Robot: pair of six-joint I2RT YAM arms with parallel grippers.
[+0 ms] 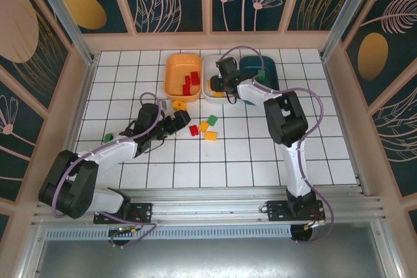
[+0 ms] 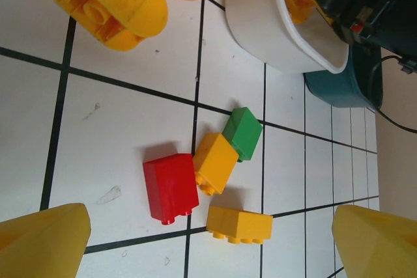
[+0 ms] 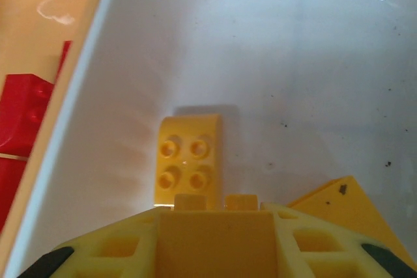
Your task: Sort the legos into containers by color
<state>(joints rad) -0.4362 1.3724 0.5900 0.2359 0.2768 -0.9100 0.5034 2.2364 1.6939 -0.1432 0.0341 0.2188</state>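
Legos roughly half sorted, I'd say. Loose on worktop: green brick far left, round yellow piece, four-brick cluster under left hand, which is spread wide and empty. Orange bin holds red bricks, white bin yellow bricks. Right hand is down in the white bin, grip unclear.

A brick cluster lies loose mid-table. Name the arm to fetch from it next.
Left arm. Its open jaws hover beside the cluster, red brick nearest; the right arm is away over the white bin, jaws on a yellow brick.
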